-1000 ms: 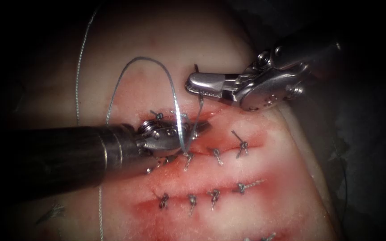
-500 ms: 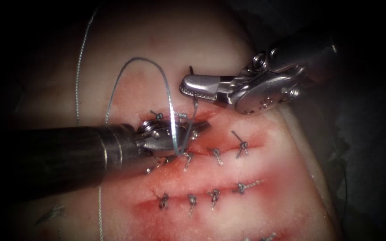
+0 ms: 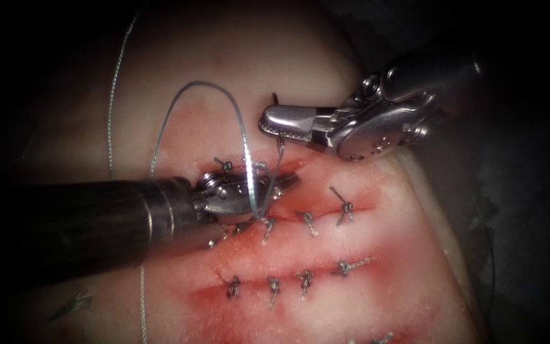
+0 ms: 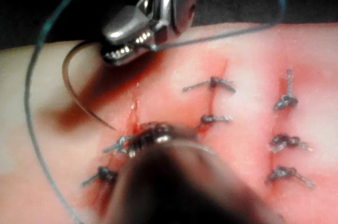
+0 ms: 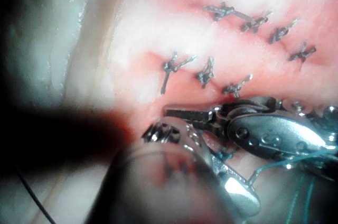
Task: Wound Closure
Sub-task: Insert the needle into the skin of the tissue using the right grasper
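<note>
Right tool (image 3: 274,127) grips needle (image 4: 79,92); left tool (image 3: 268,188) beside knots (image 3: 307,220), thread (image 3: 205,89) looped across.

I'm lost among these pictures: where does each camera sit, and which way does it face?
Endoscope: above and in front, facing the stitched tissue; left tool enters from the left, right tool from the right.
Left wrist: on the left arm, looking along its blurred shaft at the right tool holding the needle near one end.
Right wrist: on the right arm, looking along its shaft toward the left tool.
Shared: all show the knotted stitches.
</note>
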Tool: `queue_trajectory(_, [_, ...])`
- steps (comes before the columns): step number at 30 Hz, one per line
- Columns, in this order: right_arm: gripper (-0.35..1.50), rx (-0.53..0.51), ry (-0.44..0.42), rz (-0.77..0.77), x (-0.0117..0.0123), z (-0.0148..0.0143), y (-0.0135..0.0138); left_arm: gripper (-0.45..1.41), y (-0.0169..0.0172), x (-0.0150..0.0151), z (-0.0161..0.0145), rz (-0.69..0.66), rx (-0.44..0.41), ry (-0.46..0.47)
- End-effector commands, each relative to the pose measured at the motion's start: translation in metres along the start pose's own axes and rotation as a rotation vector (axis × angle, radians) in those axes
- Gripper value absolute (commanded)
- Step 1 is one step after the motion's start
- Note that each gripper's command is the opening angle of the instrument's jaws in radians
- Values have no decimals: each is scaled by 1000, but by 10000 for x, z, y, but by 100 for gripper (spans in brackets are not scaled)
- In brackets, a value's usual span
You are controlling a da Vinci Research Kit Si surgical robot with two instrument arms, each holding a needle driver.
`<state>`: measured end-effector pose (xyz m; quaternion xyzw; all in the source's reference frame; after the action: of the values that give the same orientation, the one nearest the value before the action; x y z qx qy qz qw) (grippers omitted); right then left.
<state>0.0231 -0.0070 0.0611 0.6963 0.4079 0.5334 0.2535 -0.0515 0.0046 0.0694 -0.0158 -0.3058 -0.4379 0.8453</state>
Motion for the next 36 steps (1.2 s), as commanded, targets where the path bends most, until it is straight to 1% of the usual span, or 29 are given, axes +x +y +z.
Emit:
queue_trajectory(1, [-35, 1, -3, -2, 2, 6, 8, -45, -1, -5, 8, 0, -1, -3])
queue_trajectory(7, [-35, 1, -4, -5, 2, 6, 11, -45, -1, -5, 8, 0, -1, -3])
queue_trajectory(17, [-35, -16, -9, -23, 5, 0, 26, -45, -1, -5, 8, 0, -1, -3])
queue_trajectory(23, [-35, -25, -10, -1, 4, -2, 28, -45, -1, -5, 8, 0, -1, -1])
queue_trajectory(30, [-35, -32, -13, 20, 4, -5, 39, -45, -1, -5, 8, 0, -1, -1])
queue_trajectory(36, [-35, -24, -8, 74, 4, -2, 31, -45, -1, -3, 8, 1, -3, 5])
